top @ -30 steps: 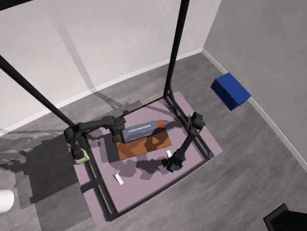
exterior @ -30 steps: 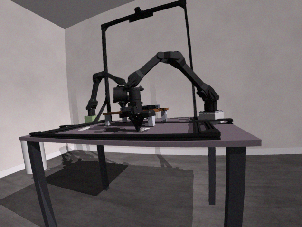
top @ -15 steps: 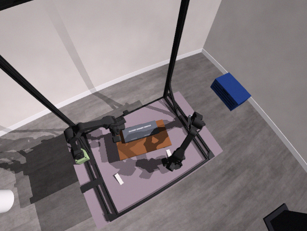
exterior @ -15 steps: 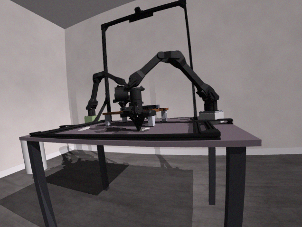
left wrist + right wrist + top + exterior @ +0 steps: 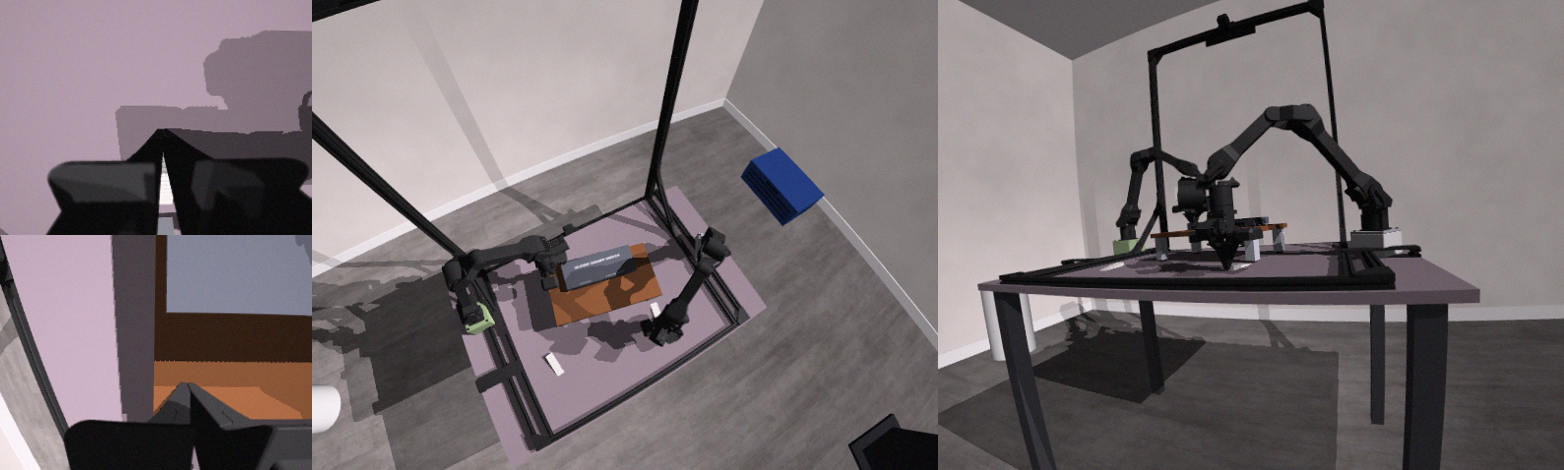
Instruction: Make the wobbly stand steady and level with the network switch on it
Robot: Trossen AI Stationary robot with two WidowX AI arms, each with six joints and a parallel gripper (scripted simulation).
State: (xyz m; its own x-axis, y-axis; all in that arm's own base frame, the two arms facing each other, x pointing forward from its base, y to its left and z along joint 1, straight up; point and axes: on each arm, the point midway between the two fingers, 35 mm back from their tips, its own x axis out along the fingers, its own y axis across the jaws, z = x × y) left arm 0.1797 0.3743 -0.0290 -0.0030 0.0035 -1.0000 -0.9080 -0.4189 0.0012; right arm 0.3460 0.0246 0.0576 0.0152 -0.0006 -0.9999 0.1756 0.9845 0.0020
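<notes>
Nearest the exterior camera is the front edge of the mauve table [image 5: 610,388] [image 5: 1241,294], bordered by a black rail frame [image 5: 641,381] [image 5: 1191,282] and carried on dark legs. Grey plank flooring [image 5: 818,328] [image 5: 1251,404] extends beneath it to pale walls [image 5: 565,100] [image 5: 1418,151] with white skirting. Shadows cross the table and floor.

On the table you have the stand [image 5: 594,305] [image 5: 1280,227] [image 5: 232,403], an orange board on pale legs; its levelness cannot be confirmed. The network switch [image 5: 597,268] [image 5: 1254,221] [image 5: 237,274] rests on the board, marked "PORT GIGABIT SWITCH"; the leading characters and the smaller print are illegible.

One white wedge [image 5: 655,309] [image 5: 1241,265] lies just beside the stand, near your left gripper [image 5: 661,332] [image 5: 1226,267] [image 5: 162,133]; that gripper is closed, empty, pointing down. The other white wedge [image 5: 554,364] [image 5: 1112,265] lies apart from the stand. Your right gripper [image 5: 549,281] [image 5: 1192,219] [image 5: 186,389] is closed and empty by the switch end of the board.

On the floor, note a blue box [image 5: 784,184] with a slotted side, near the wall, and a white cylinder [image 5: 324,408] [image 5: 1008,328]; their interiors are not visible.

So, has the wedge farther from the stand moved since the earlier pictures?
No. In the top view, the wedge lies at the same place relative to the front rail.
</notes>
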